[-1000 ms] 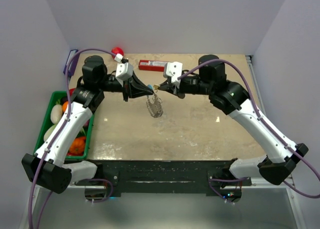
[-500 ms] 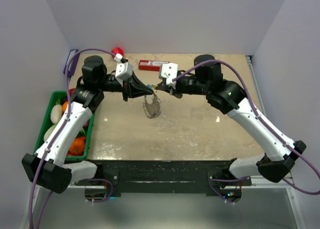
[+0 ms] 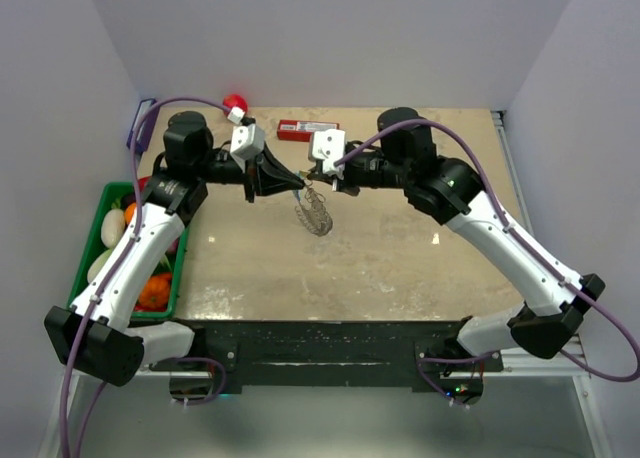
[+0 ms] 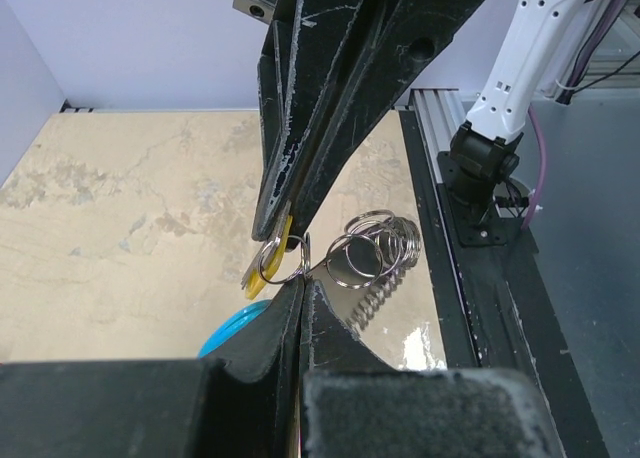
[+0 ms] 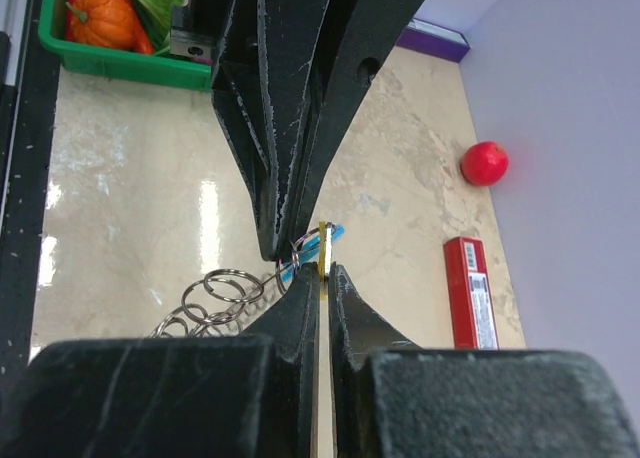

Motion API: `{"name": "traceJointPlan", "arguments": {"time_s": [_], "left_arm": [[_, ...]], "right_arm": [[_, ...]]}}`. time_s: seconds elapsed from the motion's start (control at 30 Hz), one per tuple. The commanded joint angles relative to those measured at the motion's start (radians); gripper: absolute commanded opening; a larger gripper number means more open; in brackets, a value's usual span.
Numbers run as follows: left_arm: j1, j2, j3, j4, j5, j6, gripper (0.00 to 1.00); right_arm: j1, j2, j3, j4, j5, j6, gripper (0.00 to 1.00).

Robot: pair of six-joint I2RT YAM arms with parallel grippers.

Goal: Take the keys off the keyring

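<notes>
Over on the left, the left gripper [image 3: 299, 183] was pressed shut, its tips nipping one ring of the keyring [image 3: 315, 215] and holding it up off the table! The rest of the keyring, a floppy string of silvery loops, hung below the pinch. Whether its low end was touching the marble or hanging clear of it, I couldn't tell.

Right at the meeting point sat the key [image 4: 262, 265], small and brass-yellow, apparently threaded on that same ring, with a blue piece [image 4: 232, 330] just beside it.

Coming in from the right, the right gripper [image 3: 320, 185] was clamped flat on the key, which showed edge-on between its fingers [image 5: 295, 313] in its own wrist view.

So the two noses were tip to tip, almost touching. The key lay straight along the right gripper's fingers, its long axis on the line between the arms. Neither arm was nearer, since each had its piece.

My read was that the key wasn't off yet. Freeing it would mean working it round the ring's coil while the left held firm, and a straight tug might just drag the whole chain.

Around them:
- a green bin [image 3: 108, 190] of toy produce sat at the left edge;
- a red ball [image 3: 235, 103] and a red box [image 3: 308, 130] lay at the back;
- the beige table [image 3: 400, 248] ran on to the right;
- plain pale walls [image 3: 330, 38] closed in on three sides.
</notes>
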Motion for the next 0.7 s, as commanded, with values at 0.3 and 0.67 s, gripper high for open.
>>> {"name": "traceJointPlan", "arguments": {"time_s": [0.3,0.67], "left_arm": [[-0.004,-0.012,-0.002,0.057,0.061,-0.018,0.00],[-0.004,-0.017,-0.005,0.068,0.101,-0.032,0.00]], "right_arm": [[0.015,0.026,0.065,-0.005,-0.004,-0.074,0.05],[0.017,0.018,-0.003,0.026,0.024,-0.084,0.43]]}}
